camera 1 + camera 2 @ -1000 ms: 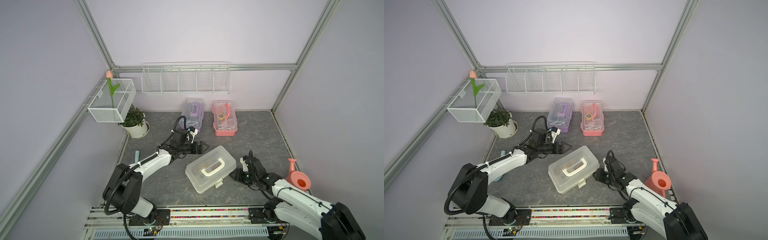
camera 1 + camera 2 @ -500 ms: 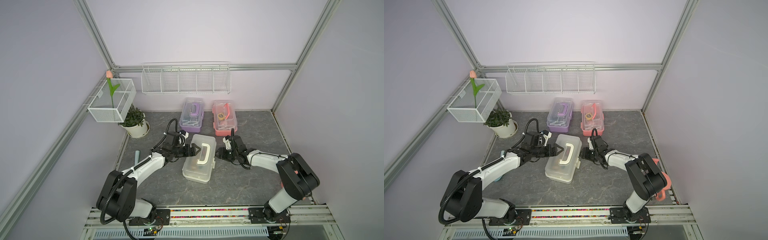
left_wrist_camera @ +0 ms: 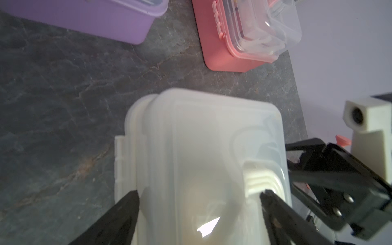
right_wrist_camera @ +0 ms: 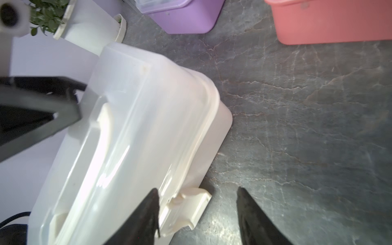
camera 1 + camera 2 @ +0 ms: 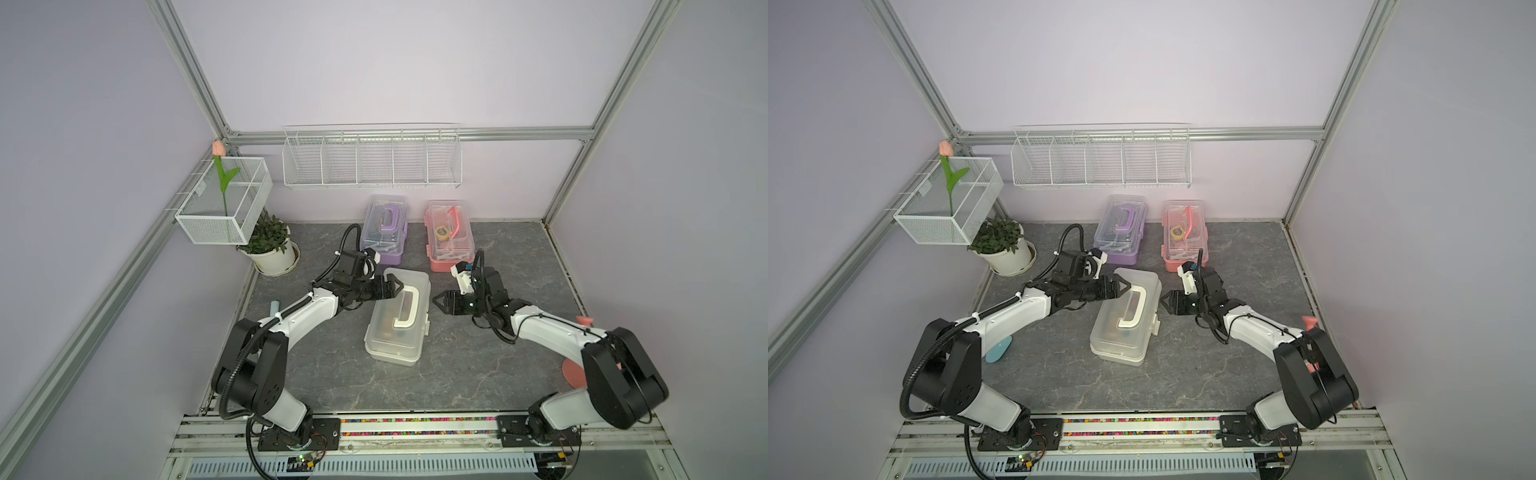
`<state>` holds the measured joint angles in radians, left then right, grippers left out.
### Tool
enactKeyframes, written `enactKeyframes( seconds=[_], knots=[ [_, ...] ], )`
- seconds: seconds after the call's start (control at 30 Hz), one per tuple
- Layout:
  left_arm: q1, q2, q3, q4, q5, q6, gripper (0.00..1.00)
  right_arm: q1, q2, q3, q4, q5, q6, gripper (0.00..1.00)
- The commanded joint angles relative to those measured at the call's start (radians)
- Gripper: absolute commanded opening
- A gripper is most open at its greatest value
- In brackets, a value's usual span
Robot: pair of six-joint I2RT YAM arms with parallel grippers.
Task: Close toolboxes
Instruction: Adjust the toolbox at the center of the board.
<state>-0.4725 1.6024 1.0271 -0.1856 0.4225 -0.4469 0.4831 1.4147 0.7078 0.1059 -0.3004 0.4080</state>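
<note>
The larger white toolbox (image 5: pixel 398 332) is seen lying near the middle of the grey table (image 5: pixel 478 374), with its clear lid down over the base and its white handle (image 5: pixel 413 309) folded flat on top. The purple toolbox (image 5: pixel 384 232) and the pink toolbox (image 5: pixel 451 237), both clear-lidded, are set side by side but apart at the back of the table, close to the wall. The left tool (image 5: pixel 395 288) is held over the far end of the white toolbox's lid with its jaws spread wide. In the left wrist view its fingers (image 3: pixel 127 212) are shown straddling the lid, and nothing is gripped. The right tool (image 5: pixel 437 303) is held just beside the box's opposite long side, jaws apart and empty. In the right wrist view the latch (image 4: pixel 188 203) is seen sticking out from the box's side, between the two fingers. Whether the latch is touched cannot be told.
</note>
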Motion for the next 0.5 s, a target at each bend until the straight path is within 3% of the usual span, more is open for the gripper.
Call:
enactKeyframes(
  seconds=[0.0,0.3,0.47],
  knots=[
    [0.002,0.087,0.091,-0.023,0.021,0.048,0.91,0.021,-0.066,-0.098,0.068,0.028,-0.184,0.73],
    [-0.006,0.294,0.287,-0.009,0.171,0.014,0.85,0.064,-0.074,-0.295,0.464,-0.043,-0.371,0.77],
    [-0.017,0.327,0.358,-0.046,0.179,0.025,0.85,0.092,0.007,-0.321,0.536,-0.045,-0.471,0.79]
  ],
)
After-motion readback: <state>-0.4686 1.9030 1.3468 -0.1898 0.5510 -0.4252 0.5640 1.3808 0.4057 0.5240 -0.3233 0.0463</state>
